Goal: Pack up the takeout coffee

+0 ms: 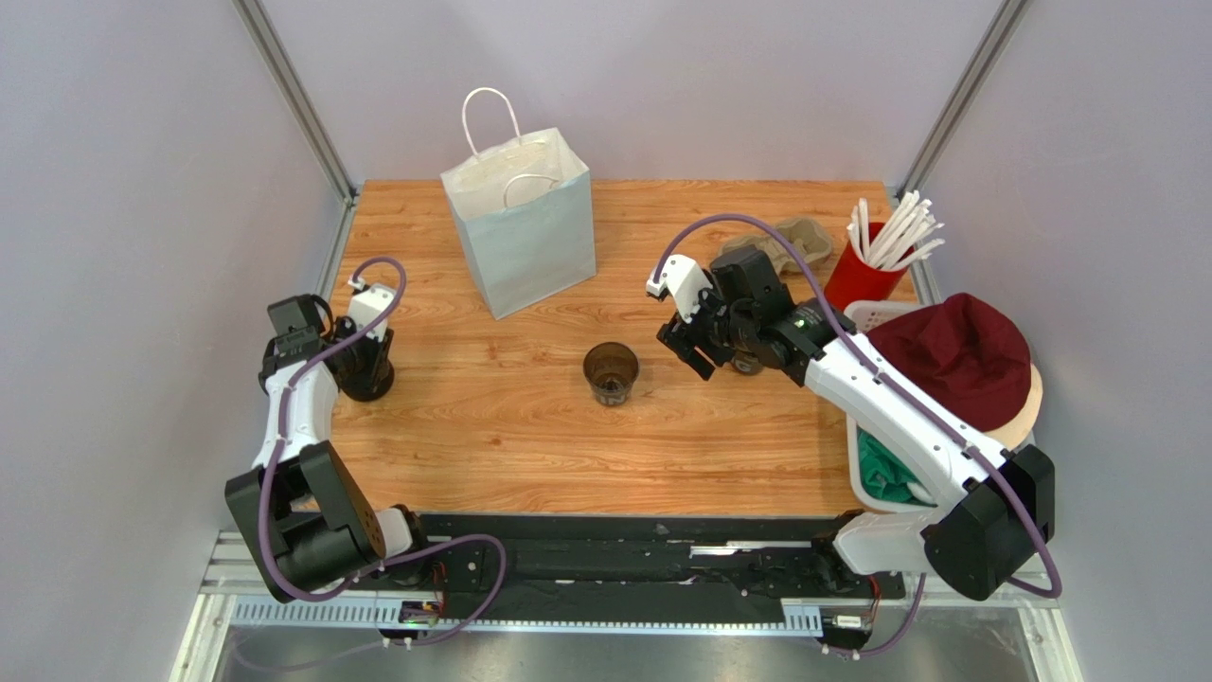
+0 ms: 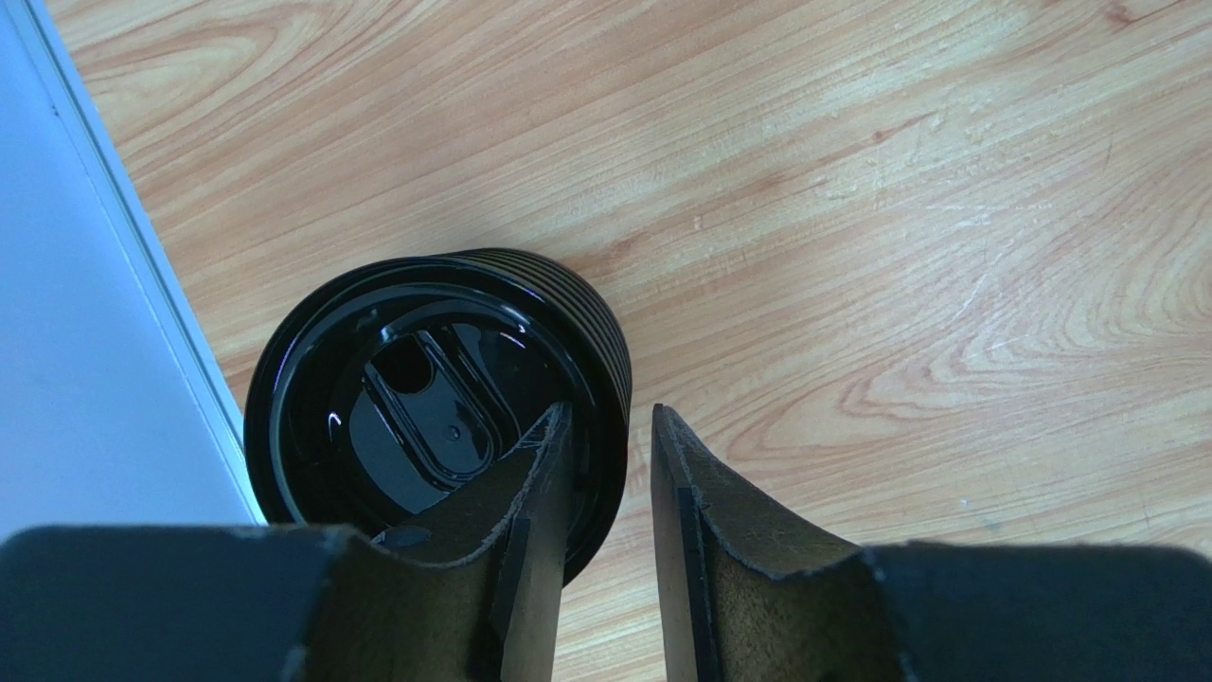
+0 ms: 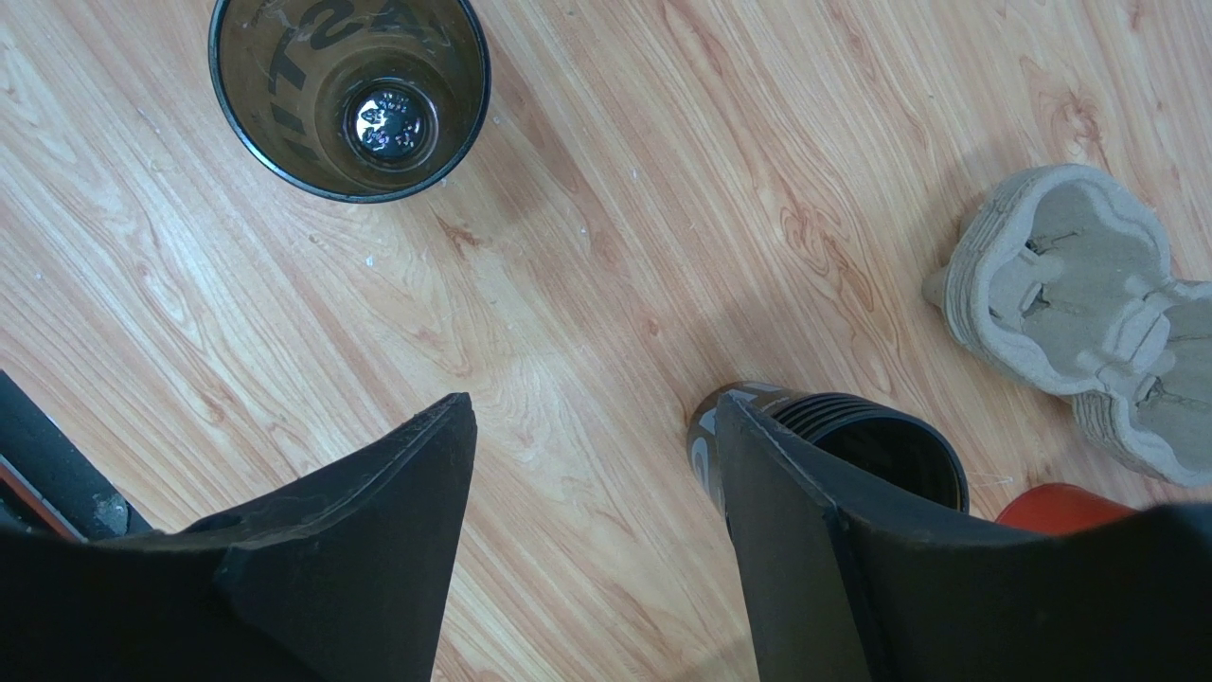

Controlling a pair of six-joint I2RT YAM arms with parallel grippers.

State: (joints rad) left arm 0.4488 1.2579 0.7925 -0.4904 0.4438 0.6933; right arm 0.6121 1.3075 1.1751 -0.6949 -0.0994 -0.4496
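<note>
A stack of black cup lids stands by the table's left edge [image 1: 370,380]. My left gripper [image 1: 367,353] is right above it. In the left wrist view the gripper [image 2: 612,426] has its jaws a narrow gap apart over the stack's right rim. One finger lies over the lids, and the other is outside with a strip of wood showing between it and the stack. My right gripper [image 1: 697,345] is wide open and empty over bare wood [image 3: 591,426]. A stack of nested dark cups stands just behind its right finger.
A white paper bag [image 1: 519,220] stands open at the back. A lidless dark cup [image 1: 610,372] stands mid-table and also shows in the right wrist view [image 3: 349,93]. A brown pulp carrier [image 1: 775,242], a red cup of straws [image 1: 861,273] and a white bin [image 1: 871,483] are on the right.
</note>
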